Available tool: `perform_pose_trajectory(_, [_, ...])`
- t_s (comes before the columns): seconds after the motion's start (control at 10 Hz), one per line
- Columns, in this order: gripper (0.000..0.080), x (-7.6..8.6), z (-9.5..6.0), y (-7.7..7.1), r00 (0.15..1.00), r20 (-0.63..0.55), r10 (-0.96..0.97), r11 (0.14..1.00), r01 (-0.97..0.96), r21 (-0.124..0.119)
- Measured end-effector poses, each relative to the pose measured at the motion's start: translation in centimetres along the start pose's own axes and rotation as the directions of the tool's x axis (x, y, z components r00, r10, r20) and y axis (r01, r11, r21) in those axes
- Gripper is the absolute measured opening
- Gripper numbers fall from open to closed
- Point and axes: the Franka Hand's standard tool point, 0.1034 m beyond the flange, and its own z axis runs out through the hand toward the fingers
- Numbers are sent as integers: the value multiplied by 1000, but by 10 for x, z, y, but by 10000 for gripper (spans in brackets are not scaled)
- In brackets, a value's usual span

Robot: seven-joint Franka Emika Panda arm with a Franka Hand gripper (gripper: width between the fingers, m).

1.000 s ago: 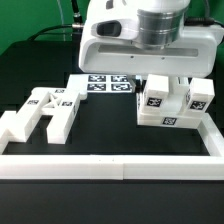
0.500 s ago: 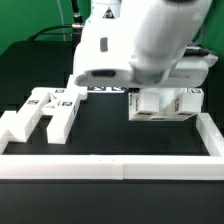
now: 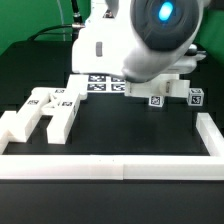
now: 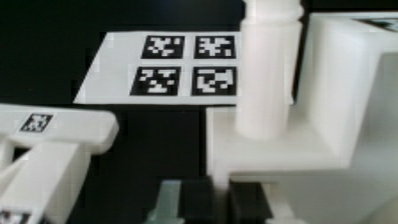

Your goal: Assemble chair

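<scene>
The wrist has rolled over, tipping the seat block (image 4: 299, 135) held between the nearly shut fingers (image 4: 249, 206); reorientation for joining looks under way.

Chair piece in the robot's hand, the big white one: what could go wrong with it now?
1. The gripper holds the boxy chair piece by its thin edge; a push might slide or tip it and loosen the post sticking out of it.
2. The H-shaped frame lies close by, so it might get bumped.
3. The arm hides most of that piece in the exterior view, so a slip could go unnoticed.
</scene>
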Motion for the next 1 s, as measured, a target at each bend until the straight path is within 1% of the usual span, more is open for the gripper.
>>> perform_pose_trajectory(0.1, [42,9,-10,-2,999,-39,-3,1000,3,-10])
perform_pose_trajectory(0.2, [216,7,-14,-2,999,-54,-4,1000,3,-8])
perform_pose_trajectory(0.3, [399,7,-12,-2,997,-78,-4,1000,3,-5])
perform_pose_trajectory(0.4, [534,4,-9,-2,996,-90,-4,1000,4,-2])
perform_pose_trajectory(0.5, [534,0,-7,-3,995,-103,-4,1000,4,2])
perform_pose_trajectory(0.6, [625,-6,-3,-3,994,-107,-4,1000,5,6])
perform_pose_trajectory(0.7, [642,-4,0,-1,995,-99,-2,1000,3,7])
perform_pose_trajectory(0.9, [648,-4,0,0,995,-97,-8,1000,8,9])
perform_pose_trajectory(1.0, [648,-3,-1,3,996,-90,-12,1000,13,12])
